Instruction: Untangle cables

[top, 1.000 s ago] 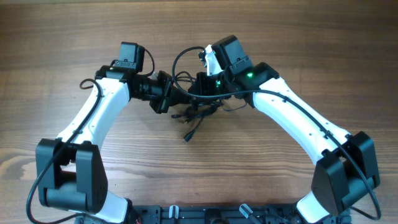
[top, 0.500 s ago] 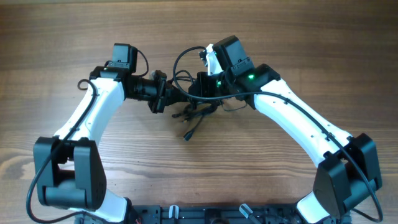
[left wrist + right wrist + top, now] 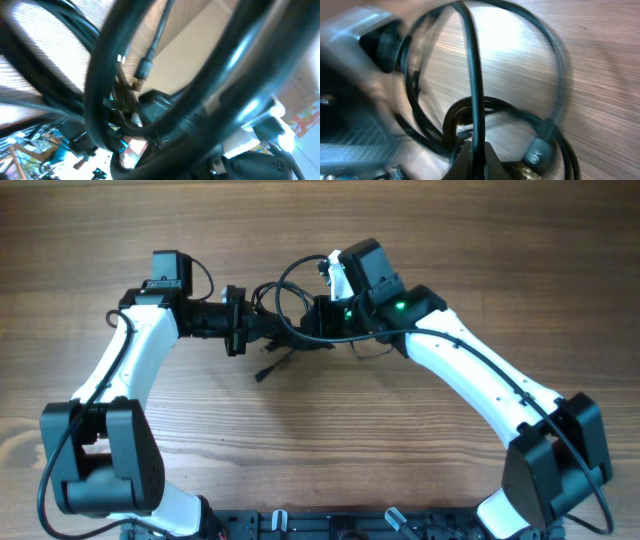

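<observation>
The cables [image 3: 288,332] are a tangle of thin black cords strung between my two grippers above the wooden table [image 3: 330,440]. One loop [image 3: 292,272] arches away from the bundle and a loose plug end [image 3: 265,372] dangles toward the front. From the left, my left gripper [image 3: 266,330] is shut on the tangle. My right gripper [image 3: 318,326] holds it from the right. The right wrist view has my gripper [image 3: 475,161] shut on one cord [image 3: 472,75], with a plug [image 3: 538,156] beside it. Blurred cords [image 3: 150,60] fill the left wrist view and hide its fingers.
Both white arms reach in from the front corners, their own thicker black wires [image 3: 470,345] running along them. The arm bases [image 3: 100,470] stand at the near edge. Bare wooden tabletop surrounds the tangle on all sides.
My left arm has drawn back to the left with its hold on the cables. The bundle has stretched out and the dangling plug end has shifted left. The right arm has stayed put.
</observation>
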